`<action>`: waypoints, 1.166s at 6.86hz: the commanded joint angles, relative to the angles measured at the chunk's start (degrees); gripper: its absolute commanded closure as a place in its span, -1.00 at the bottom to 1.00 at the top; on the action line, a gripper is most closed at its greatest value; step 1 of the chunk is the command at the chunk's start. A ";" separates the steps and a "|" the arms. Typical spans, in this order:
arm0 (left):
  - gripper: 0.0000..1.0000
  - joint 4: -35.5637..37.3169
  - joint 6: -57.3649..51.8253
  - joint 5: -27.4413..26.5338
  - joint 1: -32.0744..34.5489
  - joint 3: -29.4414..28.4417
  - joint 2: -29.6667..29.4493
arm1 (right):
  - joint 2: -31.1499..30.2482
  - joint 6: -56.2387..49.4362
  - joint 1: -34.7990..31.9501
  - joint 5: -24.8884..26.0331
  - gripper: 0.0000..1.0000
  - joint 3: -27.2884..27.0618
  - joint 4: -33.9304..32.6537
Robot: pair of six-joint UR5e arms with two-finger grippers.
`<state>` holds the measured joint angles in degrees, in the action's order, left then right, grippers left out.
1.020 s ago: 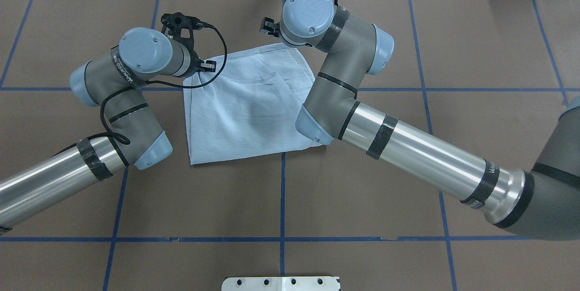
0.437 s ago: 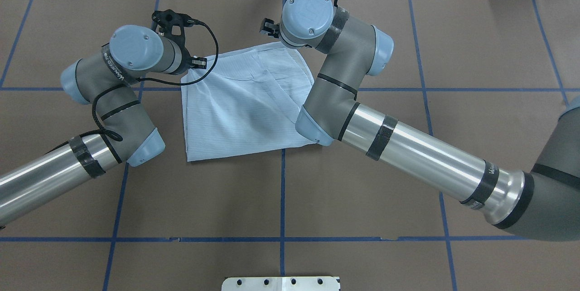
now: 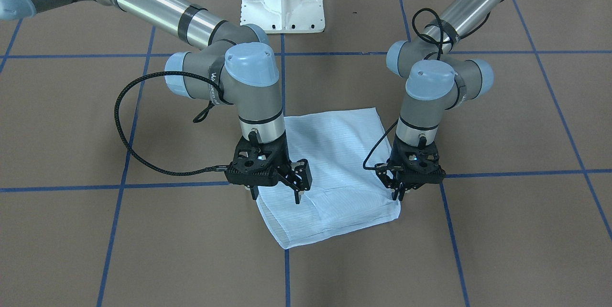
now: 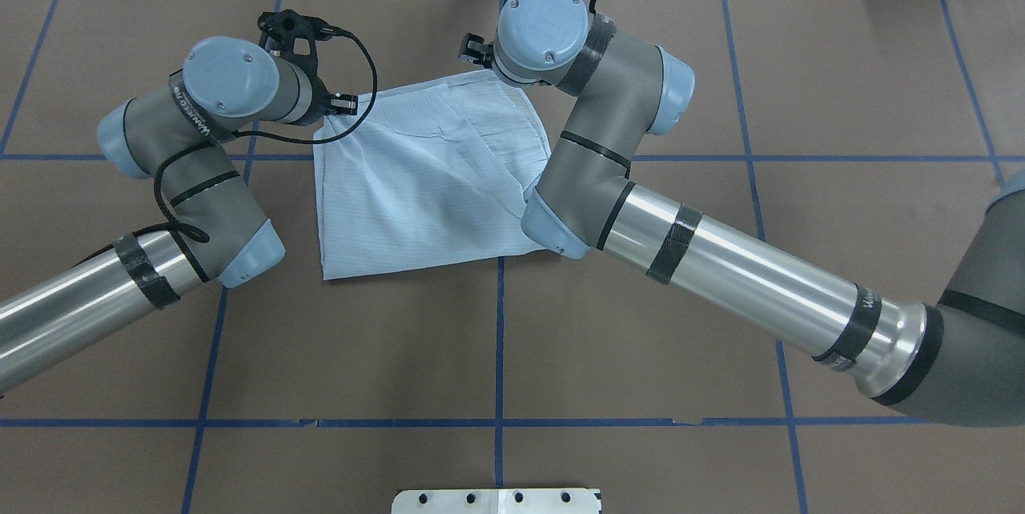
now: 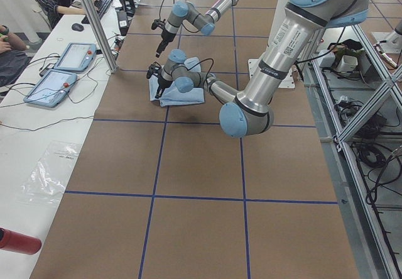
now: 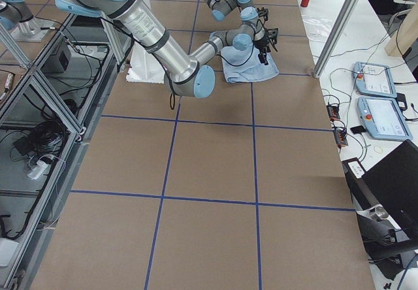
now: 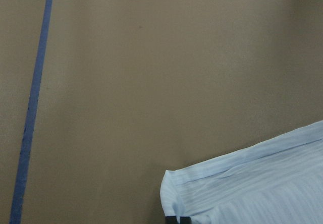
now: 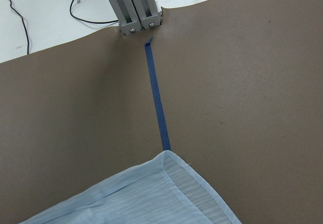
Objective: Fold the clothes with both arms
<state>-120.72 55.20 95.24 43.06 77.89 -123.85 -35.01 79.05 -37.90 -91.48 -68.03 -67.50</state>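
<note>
1. I see my left gripper (image 3: pixel 400 194), pinched on the shirt (image 4: pixel 416 178) corner, has dragged it leftward across the table (image 4: pixel 641 338).
2. Right gripper (image 3: pixel 276 197) hangs spread wide over the shirt's far edge, barely shifted.

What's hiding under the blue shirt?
The brown table cover shows all round the shirt, and a blue tape line slips beneath its edge. Whatever lies right under the cloth is covered.

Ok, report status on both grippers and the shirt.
Left gripper shut on shirt, far corner. Right gripper above far edge, wide open. Shirt part-folded, lying flat. Right arm overhangs one side.
</note>
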 commanded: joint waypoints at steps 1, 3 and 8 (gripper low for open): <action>-1.00 0.82 -6.89 6.66 4.45 3.38 0.88 | -0.15 -0.38 -0.59 -0.71 -1.00 0.00 -0.70; -1.00 1.01 -16.48 12.23 8.68 11.90 9.03 | -1.63 -6.67 -4.36 -7.54 -1.00 -4.45 -10.14; -1.00 7.77 -50.54 25.76 27.45 27.75 30.82 | -32.25 -47.91 -26.04 -27.06 -1.00 -29.48 -19.83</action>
<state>-114.14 15.65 117.39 63.88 103.63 -98.20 -59.35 43.71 -58.21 -114.74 -92.02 -84.31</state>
